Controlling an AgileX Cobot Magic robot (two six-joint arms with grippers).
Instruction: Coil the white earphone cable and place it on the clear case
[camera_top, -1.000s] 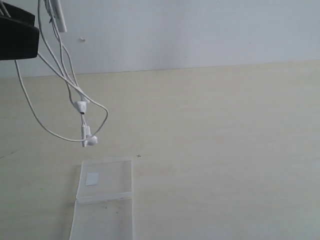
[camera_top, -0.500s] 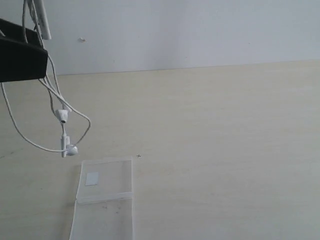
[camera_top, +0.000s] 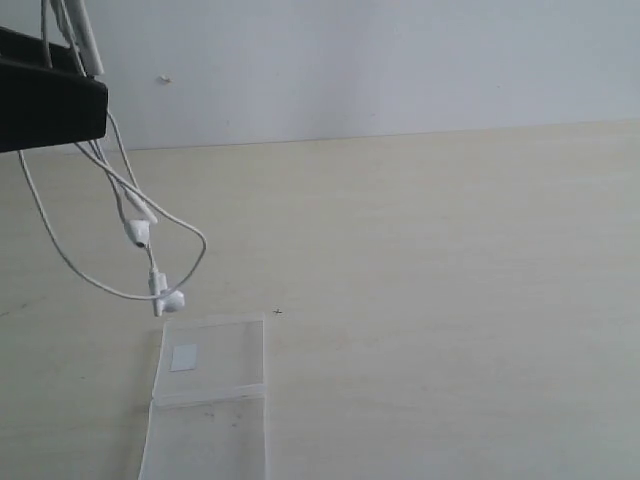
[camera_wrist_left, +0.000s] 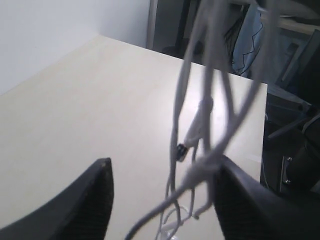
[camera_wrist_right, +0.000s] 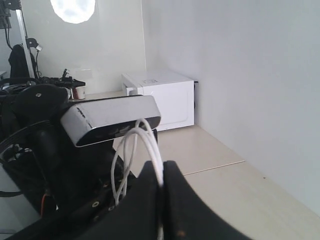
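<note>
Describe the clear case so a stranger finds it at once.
On the wide pale tabletop, look to the lower left of the exterior view. There lies the flat transparent rectangular plastic case, its two hinged halves opened out, below the dangling white earphone cable. A small whitish square patch in its upper half sets it apart.

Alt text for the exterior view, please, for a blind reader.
A white earphone cable hangs in loops from the top left, beside a black robot part, its earbuds dangling near the far edge of a clear case lying open on a pale table. A white wall is behind.
</note>
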